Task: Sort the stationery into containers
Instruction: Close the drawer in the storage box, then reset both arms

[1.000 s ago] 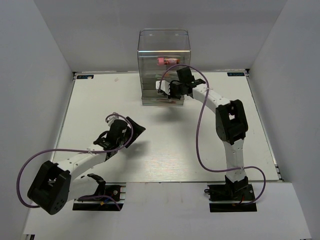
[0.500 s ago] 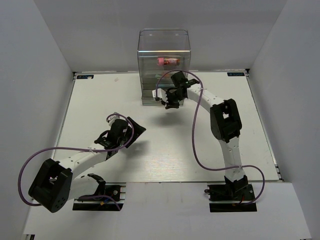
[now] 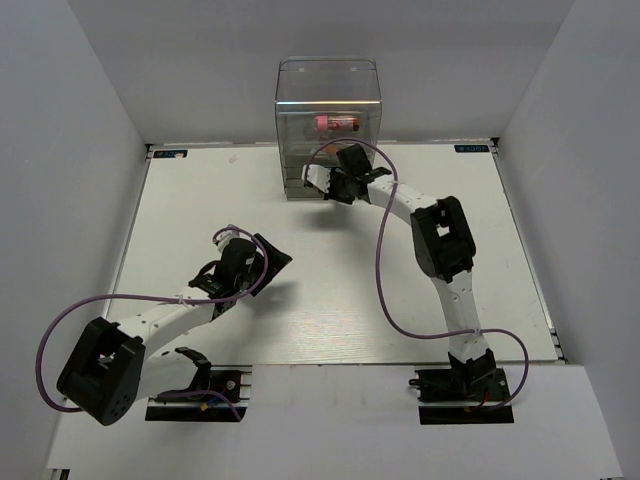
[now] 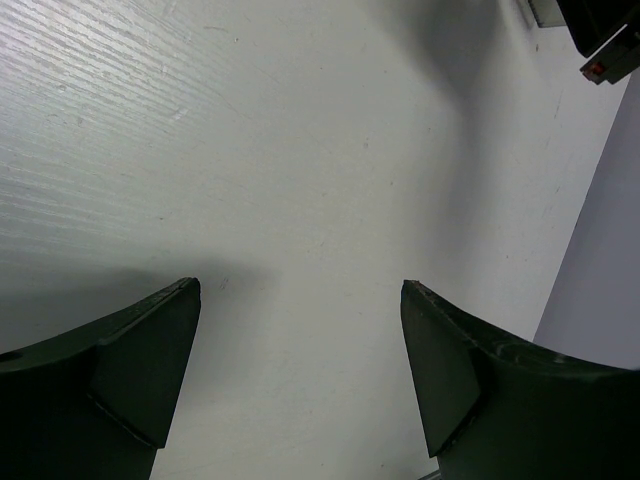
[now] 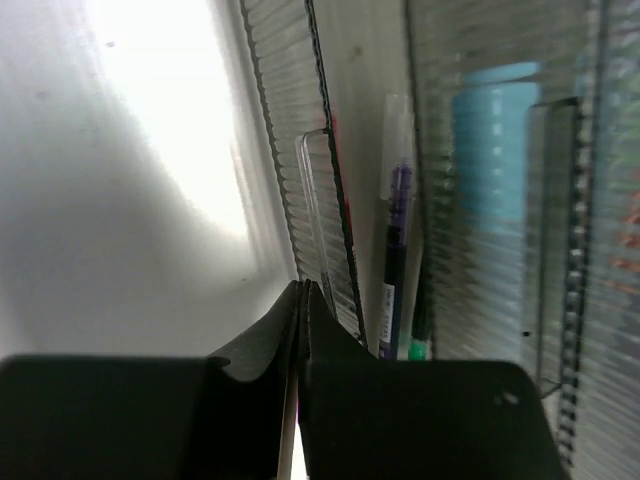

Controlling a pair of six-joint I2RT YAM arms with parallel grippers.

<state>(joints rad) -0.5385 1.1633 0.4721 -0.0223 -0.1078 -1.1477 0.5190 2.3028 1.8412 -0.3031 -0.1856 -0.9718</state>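
Observation:
The clear cabinet (image 3: 328,100) of stacked drawers stands at the table's far edge, with a fat pink marker (image 3: 335,122) in an upper drawer. My right gripper (image 3: 325,187) is shut, its tips (image 5: 304,287) against the ribbed front of a low drawer (image 5: 290,130), nothing visible between them. Through the plastic the right wrist view shows a thin dark pen (image 5: 397,250), a light-blue marker (image 5: 492,150) and a green-tipped one (image 5: 418,345). My left gripper (image 3: 262,250) hangs open over bare table (image 4: 300,290), holding nothing.
White walls close in the table (image 3: 200,200) on three sides. The right arm's purple cable (image 3: 385,270) loops over the middle right. A corner of the cabinet and the right arm show at the top right of the left wrist view.
My right gripper has swung left and closer to the cabinet's lower front, staying shut. The low drawer front appears to have slid further in. The left arm has not moved.

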